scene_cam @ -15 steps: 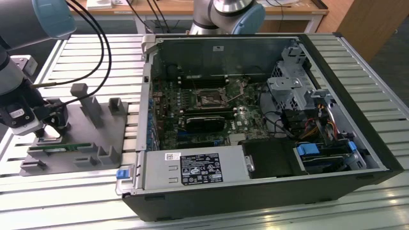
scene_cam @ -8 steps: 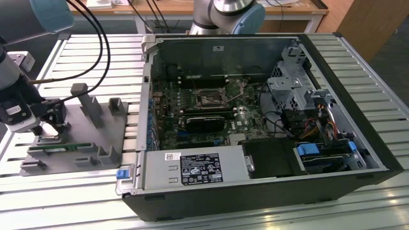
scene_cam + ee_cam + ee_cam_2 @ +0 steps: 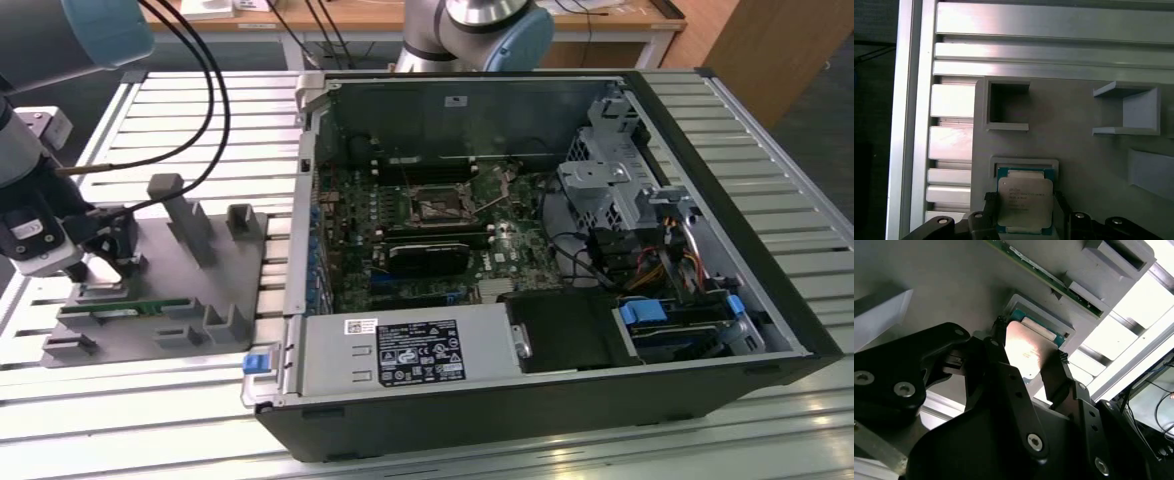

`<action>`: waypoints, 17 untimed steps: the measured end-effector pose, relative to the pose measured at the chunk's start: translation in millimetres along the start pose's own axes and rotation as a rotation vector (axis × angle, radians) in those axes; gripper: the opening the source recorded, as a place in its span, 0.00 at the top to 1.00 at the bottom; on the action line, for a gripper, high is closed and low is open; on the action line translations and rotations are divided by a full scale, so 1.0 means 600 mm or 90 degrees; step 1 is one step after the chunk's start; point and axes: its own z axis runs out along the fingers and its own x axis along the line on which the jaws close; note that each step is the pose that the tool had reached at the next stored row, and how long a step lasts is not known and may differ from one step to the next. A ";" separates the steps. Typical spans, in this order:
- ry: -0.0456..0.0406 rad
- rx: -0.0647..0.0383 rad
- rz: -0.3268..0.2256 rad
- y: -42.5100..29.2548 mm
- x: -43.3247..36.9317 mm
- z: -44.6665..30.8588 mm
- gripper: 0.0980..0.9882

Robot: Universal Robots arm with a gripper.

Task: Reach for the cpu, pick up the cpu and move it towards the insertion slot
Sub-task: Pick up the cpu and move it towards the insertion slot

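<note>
Here the pincer (image 3: 1030, 342) clasps the cpu (image 3: 1025, 202) by two opposite edges, just over a pocket (image 3: 1026, 163) in the grey fixture (image 3: 1079, 150)

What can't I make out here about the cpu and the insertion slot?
1. Second wrist view: black links of the gripper cover one corner of the cpu, so whether it lies in the grey holder or is lifted is unclear.
2. Exterior view: the gripper stands in front of the cpu.
3. Exterior view: the insertion slot is too small to tell whether it is open or latched.
</note>
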 end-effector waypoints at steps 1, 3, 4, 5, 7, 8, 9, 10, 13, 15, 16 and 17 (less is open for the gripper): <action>0.0000 0.000 0.000 0.000 0.000 -0.002 0.51; -0.0002 0.000 0.000 0.000 0.000 -0.006 0.51; -0.0002 0.000 0.000 0.000 0.000 -0.009 0.51; -0.0002 0.000 0.000 0.001 0.000 -0.011 0.51; -0.0002 0.000 0.000 0.001 0.000 -0.016 0.51; -0.0003 0.000 0.000 0.001 0.000 -0.018 0.51; -0.0002 0.000 0.000 0.001 0.000 -0.020 0.51; -0.0002 0.000 0.000 0.001 0.000 -0.022 0.51; -0.0002 0.000 0.000 0.001 0.000 -0.029 0.51; -0.0002 0.000 0.000 0.001 0.000 -0.033 0.51; -0.0002 0.000 0.000 0.001 0.000 -0.035 0.51; -0.0002 0.000 0.000 0.001 0.000 -0.036 0.51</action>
